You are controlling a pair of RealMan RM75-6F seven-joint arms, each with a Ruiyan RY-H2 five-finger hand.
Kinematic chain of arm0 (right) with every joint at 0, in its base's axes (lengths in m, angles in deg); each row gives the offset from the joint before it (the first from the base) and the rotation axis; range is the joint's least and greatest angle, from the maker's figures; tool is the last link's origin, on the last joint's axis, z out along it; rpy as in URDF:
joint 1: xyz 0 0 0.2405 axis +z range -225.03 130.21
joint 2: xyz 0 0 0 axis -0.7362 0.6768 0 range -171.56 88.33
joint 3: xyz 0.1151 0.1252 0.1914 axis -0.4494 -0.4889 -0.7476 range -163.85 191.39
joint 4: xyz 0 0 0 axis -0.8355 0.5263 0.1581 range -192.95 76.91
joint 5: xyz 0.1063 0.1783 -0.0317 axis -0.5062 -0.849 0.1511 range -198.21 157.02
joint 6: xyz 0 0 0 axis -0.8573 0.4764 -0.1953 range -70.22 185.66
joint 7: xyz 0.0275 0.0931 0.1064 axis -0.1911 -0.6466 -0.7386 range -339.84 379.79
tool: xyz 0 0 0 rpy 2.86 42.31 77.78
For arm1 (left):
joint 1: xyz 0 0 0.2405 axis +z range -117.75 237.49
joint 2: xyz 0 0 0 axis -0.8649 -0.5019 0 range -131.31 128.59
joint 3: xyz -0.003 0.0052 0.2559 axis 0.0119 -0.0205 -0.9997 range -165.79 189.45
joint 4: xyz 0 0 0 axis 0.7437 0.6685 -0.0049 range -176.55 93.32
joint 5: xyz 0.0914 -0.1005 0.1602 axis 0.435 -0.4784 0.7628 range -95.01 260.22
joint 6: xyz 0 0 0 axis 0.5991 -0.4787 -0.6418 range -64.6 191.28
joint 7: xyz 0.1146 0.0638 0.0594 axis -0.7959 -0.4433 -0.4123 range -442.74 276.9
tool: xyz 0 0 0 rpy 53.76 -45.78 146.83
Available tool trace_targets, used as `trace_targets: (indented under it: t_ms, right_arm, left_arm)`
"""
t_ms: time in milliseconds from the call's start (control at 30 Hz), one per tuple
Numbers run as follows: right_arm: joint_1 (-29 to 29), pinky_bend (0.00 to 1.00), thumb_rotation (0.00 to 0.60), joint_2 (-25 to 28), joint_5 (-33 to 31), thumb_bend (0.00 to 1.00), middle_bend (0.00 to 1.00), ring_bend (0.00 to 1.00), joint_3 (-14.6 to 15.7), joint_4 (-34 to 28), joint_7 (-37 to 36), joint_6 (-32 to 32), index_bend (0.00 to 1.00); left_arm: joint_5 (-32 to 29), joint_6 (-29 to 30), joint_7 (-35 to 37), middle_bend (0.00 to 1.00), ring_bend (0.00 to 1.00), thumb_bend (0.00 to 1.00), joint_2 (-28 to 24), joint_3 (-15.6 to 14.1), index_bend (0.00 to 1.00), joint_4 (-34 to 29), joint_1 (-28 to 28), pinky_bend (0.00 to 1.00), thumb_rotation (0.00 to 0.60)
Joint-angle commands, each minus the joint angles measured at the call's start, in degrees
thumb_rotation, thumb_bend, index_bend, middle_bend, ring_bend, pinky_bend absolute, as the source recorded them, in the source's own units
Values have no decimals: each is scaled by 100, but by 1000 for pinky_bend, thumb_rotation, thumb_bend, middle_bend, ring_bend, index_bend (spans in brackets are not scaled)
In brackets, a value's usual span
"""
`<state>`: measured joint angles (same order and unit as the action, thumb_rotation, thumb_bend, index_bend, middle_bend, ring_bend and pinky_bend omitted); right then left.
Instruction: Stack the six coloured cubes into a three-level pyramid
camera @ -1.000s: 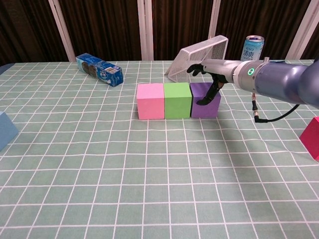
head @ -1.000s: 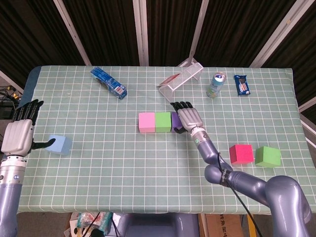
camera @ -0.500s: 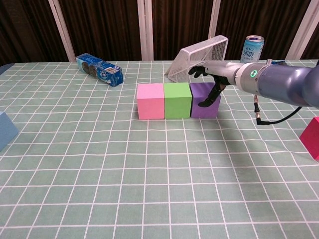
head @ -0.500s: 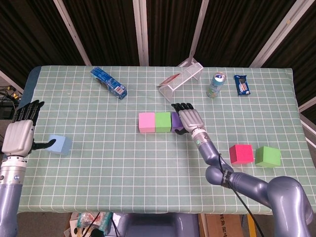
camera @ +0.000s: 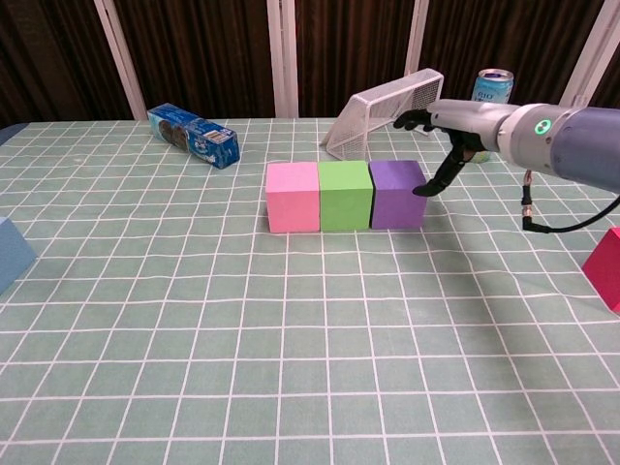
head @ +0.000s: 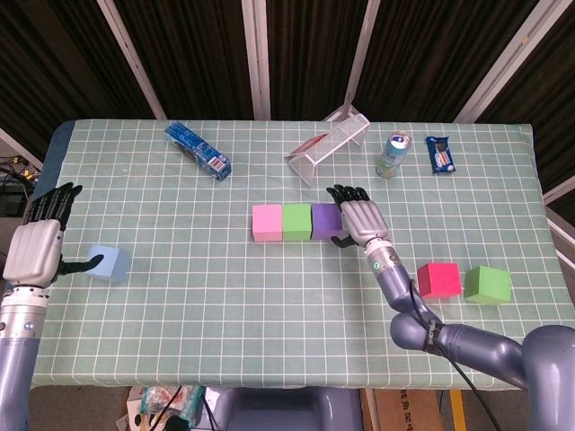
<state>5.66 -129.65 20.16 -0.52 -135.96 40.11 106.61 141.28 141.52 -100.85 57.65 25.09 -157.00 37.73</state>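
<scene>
My two arms and hands, as the cameras see them.

My left hand (head: 34, 247) has a pale grey plate across its back and black fingers, set on a silver cylindrical wrist and a blue-grey forearm. My right hand (head: 360, 215) is built the same way: a light grey back and dark fingers. Behind it a slim metallic wrist carries a small green light, then widens into rounded, glossy grey-blue arm segments. A thin black cable runs along that arm, ending in a small plug that hangs below it in the chest view.
</scene>
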Motion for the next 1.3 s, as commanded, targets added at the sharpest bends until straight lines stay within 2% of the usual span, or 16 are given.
trace_targets:
  t_ms: [33, 267, 467, 1300]
  right_arm:
    - [-237, 0, 600, 374, -270, 299, 66, 9, 139, -566, 274, 345, 0]
    - [-483, 0, 600, 777, -508, 300, 54, 0, 378, -1212, 501, 554, 0]
    - [-527, 0, 600, 825, -599, 300, 54, 0, 533, -1431, 669, 588, 0]
    - [-259, 0, 600, 340, -1085, 300, 54, 0, 615, -1027, 1096, 422, 0]
  left_arm:
    - [10, -11, 13, 26, 0, 82, -9, -9, 0, -10, 5, 50, 600]
    - [124, -28, 98, 25, 0, 82, -61, -43, 0, -102, 38, 50, 600]
    - [177, -68, 177, 25, 0, 82, -104, -67, 0, -147, 58, 50, 600]
    - [175, -165, 290, 25, 0, 82, -146, -98, 0, -102, 72, 50, 600]
